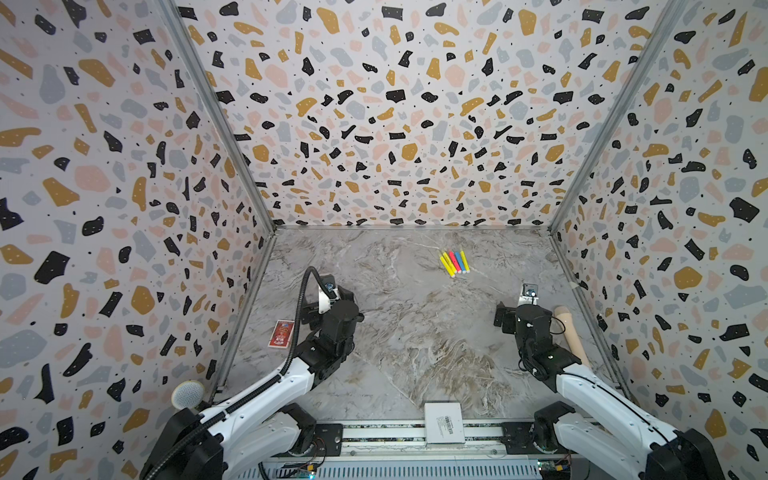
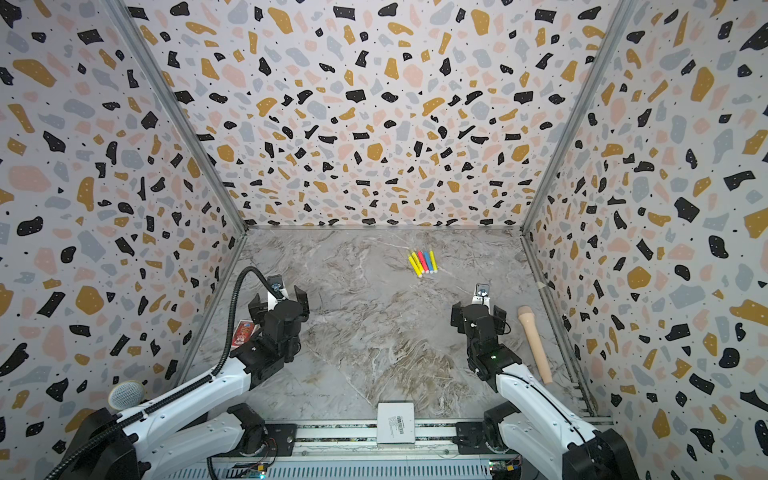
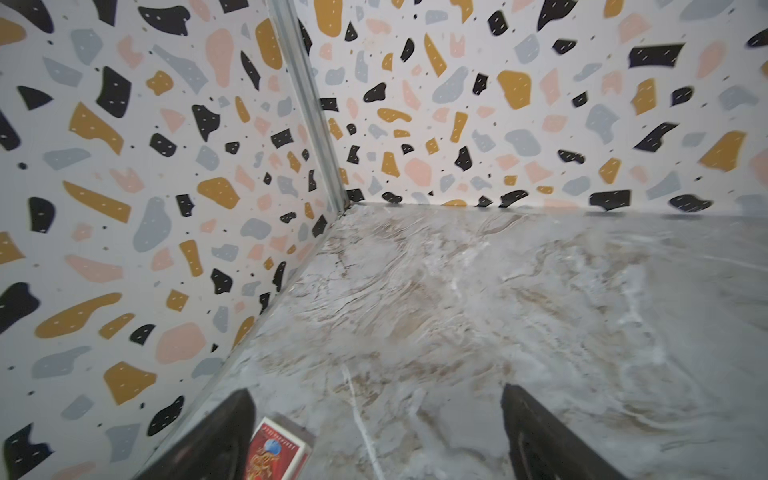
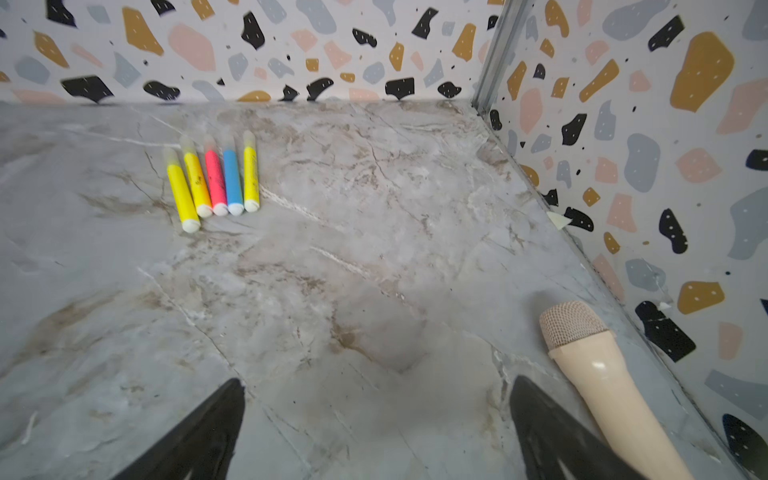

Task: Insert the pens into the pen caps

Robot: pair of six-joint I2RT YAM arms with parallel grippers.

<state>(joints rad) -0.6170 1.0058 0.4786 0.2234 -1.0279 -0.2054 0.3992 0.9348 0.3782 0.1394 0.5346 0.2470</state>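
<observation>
pens point(image 4: 216, 178) lie in a row, seemingly all capped; left gripper point(image 3: 376, 392) and right gripper point(image 4: 378, 381) stand wide, empty; next: verify caps point(image 4: 248, 139).

Both top views overlook the whole table point(image 1: 415, 332); wrist cameras look forward, low.

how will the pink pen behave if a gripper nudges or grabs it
The pink pen looks round and slim, so it would probably roll if nudged sideways. It seems rigid and likely light. It lies close between a yellow pen and the blue pen, so a grasp may disturb those.
</observation>
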